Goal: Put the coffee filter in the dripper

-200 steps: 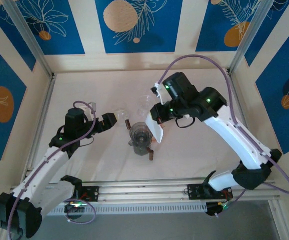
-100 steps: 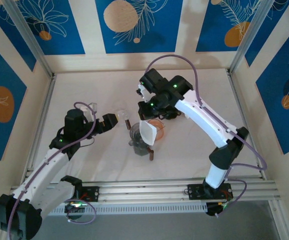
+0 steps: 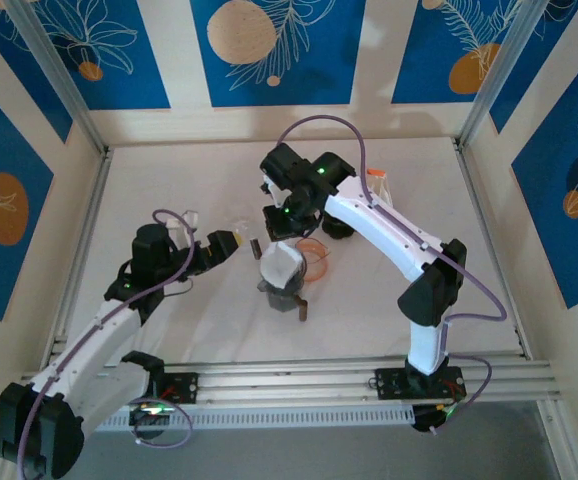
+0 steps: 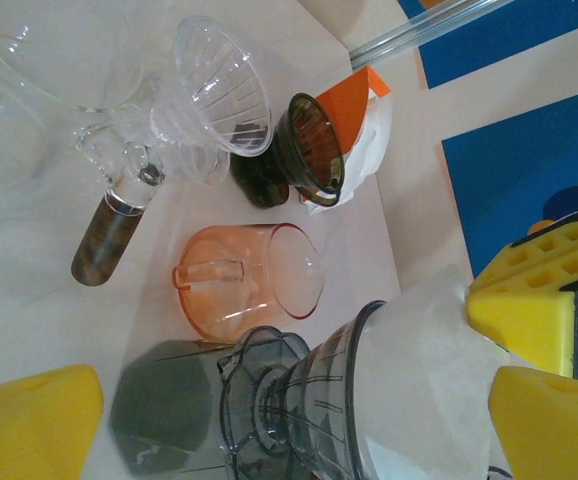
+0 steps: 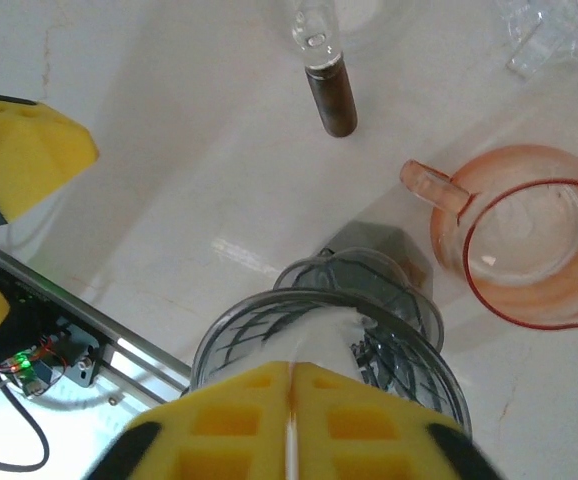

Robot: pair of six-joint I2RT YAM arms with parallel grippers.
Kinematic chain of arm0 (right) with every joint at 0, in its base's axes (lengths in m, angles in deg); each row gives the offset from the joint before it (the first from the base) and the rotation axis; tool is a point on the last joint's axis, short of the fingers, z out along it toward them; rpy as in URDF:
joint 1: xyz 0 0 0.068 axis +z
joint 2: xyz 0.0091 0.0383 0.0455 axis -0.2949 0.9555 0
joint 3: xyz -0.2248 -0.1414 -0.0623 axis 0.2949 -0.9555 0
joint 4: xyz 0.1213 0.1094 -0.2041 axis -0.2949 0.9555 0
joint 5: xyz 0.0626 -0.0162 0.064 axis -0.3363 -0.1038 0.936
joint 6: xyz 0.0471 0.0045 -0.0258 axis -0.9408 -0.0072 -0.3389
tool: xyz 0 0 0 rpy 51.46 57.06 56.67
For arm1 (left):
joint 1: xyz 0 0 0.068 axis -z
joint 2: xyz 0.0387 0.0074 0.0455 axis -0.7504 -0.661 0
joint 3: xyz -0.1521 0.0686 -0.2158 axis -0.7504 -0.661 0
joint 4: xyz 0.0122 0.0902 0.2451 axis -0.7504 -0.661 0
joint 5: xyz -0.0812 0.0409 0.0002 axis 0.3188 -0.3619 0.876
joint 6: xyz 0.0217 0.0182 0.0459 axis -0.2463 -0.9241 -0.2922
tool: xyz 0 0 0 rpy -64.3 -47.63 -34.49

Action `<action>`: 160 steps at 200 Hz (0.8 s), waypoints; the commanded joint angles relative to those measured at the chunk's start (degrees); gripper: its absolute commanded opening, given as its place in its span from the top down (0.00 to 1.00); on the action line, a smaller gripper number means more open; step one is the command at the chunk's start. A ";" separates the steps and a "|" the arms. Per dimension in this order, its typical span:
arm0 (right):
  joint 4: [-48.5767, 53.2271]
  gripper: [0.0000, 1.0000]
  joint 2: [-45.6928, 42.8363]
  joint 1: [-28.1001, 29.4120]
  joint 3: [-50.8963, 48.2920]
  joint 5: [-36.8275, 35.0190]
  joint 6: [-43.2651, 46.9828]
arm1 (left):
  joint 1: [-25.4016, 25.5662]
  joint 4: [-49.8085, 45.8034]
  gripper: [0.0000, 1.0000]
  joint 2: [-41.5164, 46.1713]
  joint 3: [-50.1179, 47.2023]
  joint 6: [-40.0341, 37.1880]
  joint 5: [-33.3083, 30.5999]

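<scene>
The seating step is judged to be in hand and close to done. The paper filter (image 4: 419, 370) is pinched at its upper edge by the closed jaws of the right gripper (image 5: 291, 400), and its body is seen lowered into the mouth of the smoky grey dripper (image 4: 299, 410), which stands near the middle of the worktop (image 3: 169, 180). Part of the paper is seen standing above the rim, so it cannot be told whether the filter is fully bedded. A small further push down is probably called for, then an opening of the jaws and a straight lift, so that the light paper is not dragged back out or the dripper tipped. The right arm is reached across from its base, with the wrist bent down over the dripper. The left arm is stretched forward and held well up, and the left gripper (image 3: 231, 243) is held near the dripper on its left, jaws apart and nothing held between them.
</scene>
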 commanded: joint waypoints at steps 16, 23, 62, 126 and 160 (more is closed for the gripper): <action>-5.07 0.62 -4.89 0.85 -2.16 -2.07 -0.23 | 0.75 3.74 0.01 -0.31 0.23 1.62 2.60; -5.90 0.59 -5.79 0.84 -2.55 -2.48 -0.20 | 0.87 3.84 0.02 -0.50 0.41 1.67 2.76; -12.90 0.53 -13.90 1.24 -9.94 -6.41 -0.44 | 3.54 3.56 0.12 -1.67 1.82 0.80 2.51; -28.54 0.54 -27.73 2.25 -30.93 -8.33 2.82 | 11.18 -9.15 0.27 0.17 6.00 -6.09 -6.36; -27.80 0.57 -26.55 2.91 -33.63 -6.16 2.76 | 12.89 -9.54 0.38 -0.56 5.80 -6.27 -6.42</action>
